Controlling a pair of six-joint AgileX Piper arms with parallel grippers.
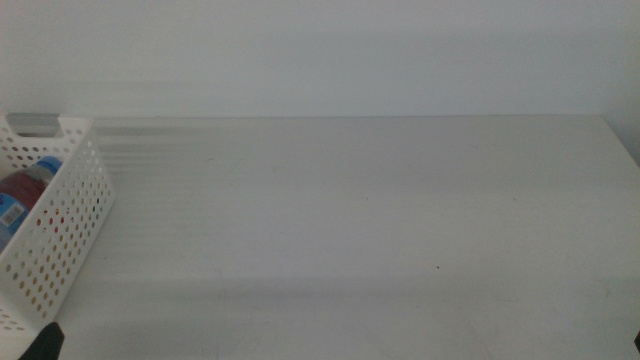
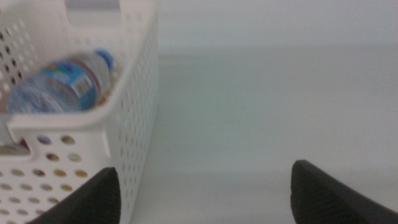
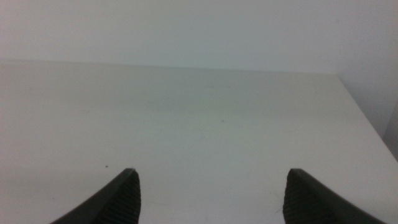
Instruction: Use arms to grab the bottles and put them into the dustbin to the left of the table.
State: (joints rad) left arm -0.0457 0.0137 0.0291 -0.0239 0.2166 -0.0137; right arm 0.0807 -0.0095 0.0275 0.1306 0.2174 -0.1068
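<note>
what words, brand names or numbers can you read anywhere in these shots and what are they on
None can be read.
water bottle lying in the dustbin: its blue and red label shows print, but it is too blurred to read.
table: no writing on it.
left pincer by the dustbin and right pincer over the table, both open: no markings visible.

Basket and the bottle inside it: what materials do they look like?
Dustbin: white, looks like moulded plastic, with uniform round holes in its walls and a smooth, slightly glossy rim. Water bottle: likely thin clear plastic; it is see-through, with a blue cap and a printed wrap label. Blur leaves the finish uncertain.
</note>
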